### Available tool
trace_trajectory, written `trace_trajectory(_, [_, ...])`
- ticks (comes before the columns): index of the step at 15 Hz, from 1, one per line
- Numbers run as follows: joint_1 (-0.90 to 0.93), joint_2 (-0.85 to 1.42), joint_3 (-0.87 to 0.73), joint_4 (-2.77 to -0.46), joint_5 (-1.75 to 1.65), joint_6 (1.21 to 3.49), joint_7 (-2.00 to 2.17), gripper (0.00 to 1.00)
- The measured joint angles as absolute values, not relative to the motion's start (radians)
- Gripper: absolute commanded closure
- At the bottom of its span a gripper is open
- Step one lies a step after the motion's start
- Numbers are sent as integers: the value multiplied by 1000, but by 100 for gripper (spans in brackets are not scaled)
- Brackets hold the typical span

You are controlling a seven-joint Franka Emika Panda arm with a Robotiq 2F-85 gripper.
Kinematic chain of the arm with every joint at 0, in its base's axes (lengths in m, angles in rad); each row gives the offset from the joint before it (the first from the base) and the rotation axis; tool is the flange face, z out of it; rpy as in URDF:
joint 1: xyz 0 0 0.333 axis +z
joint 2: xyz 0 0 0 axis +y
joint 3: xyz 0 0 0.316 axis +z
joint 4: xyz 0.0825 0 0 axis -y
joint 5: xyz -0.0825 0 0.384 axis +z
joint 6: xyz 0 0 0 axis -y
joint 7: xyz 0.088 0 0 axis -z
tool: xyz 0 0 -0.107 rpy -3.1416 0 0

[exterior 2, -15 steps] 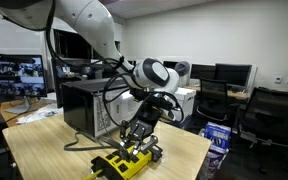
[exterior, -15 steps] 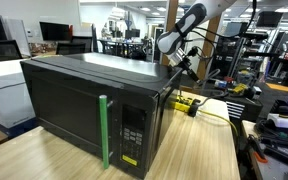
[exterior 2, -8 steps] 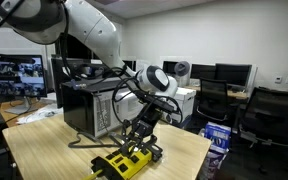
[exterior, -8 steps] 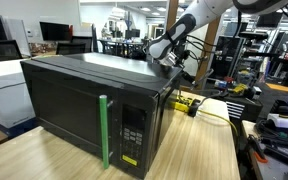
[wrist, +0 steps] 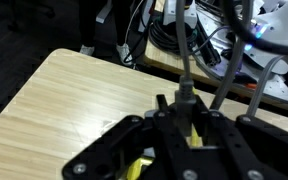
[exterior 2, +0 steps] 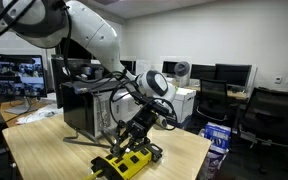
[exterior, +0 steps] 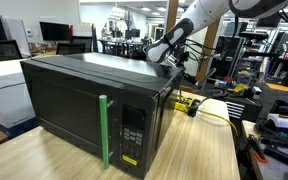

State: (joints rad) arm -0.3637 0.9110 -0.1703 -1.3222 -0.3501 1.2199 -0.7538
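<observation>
My gripper is shut on a grey plug. Its grey cable runs away over the wooden table. Right below the jaws lies a yellow and black power strip. In both exterior views the gripper hangs beside the back corner of a black microwave with a green door handle. It sits just above the yellow strip. Whether the plug touches the strip is hidden by the fingers.
Dark cables tangle past the table's far edge. A pale glare lies on the table beyond the yellow strip. Office chairs, monitors and a blue box stand around the table.
The arm's wrist has swung a little toward the microwave while the jaws stay shut on the plug above the yellow strip.
</observation>
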Motion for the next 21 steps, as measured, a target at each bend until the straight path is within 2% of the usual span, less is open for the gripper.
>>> trace_trajectory(21, [-349,1015,-169,-1238,-405,1213,-646,93])
